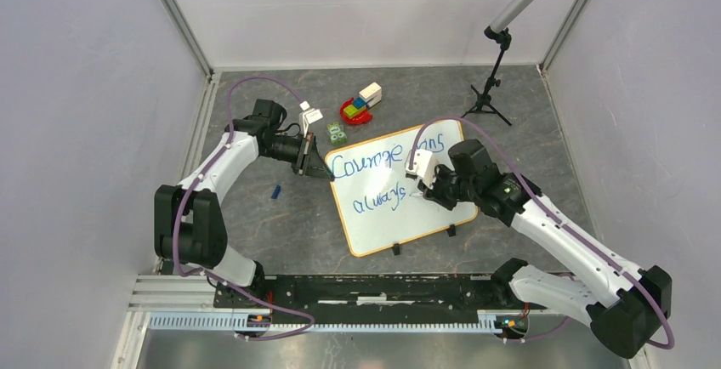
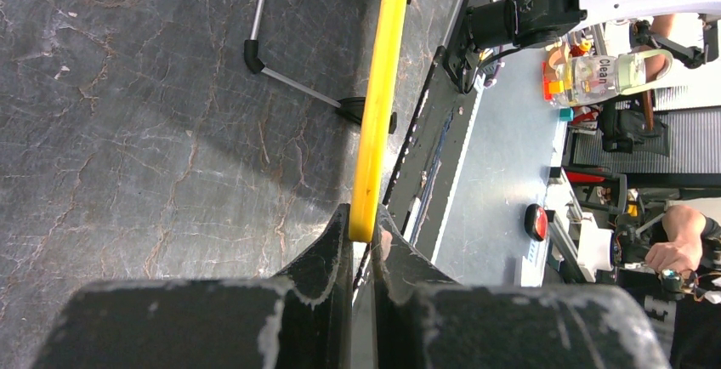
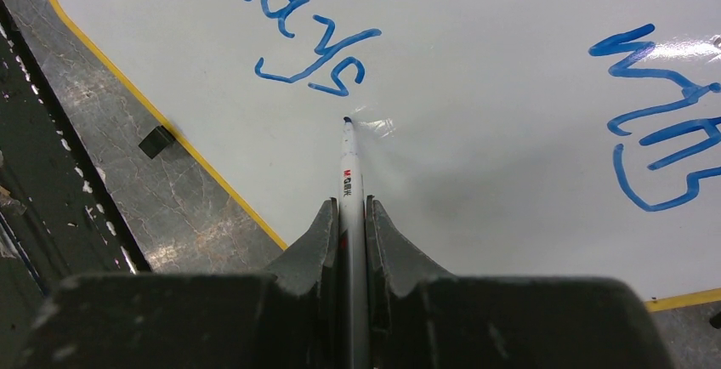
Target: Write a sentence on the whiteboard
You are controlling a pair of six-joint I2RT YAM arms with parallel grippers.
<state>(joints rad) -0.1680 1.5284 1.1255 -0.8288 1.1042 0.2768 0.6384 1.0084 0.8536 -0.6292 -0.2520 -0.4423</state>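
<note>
- Whiteboard (image 1: 408, 226) lies tilted at centre of the top view on the dark table (image 1: 281, 233); sentence (image 1: 367, 165) is on it in blue, "Courage" and "wins" on the upper line, "always" on the lower
- Left gripper (image 2: 364, 226) clenched on the board's yellow rim (image 2: 378, 88), at its upper-left corner in the top view, pinning it
- Right gripper (image 3: 353, 209) clamped on the marker (image 3: 349, 165); tip sits just below the final "s" of "always", centre of the right wrist view; touching or just above the surface, cannot tell
- Judgement: words look complete, so the step in hand is likely a closing dot or the lift-off
- To do it well: light pressure, steady pen angle, lift straight off so no stray streak crosses the "s"
- Left grip should hold firm while the tip is down, or the board slides and the stroke smears
- Purple cable (image 1: 444, 120) arcs over "wins": fresh ink could smudge if it sags
</note>
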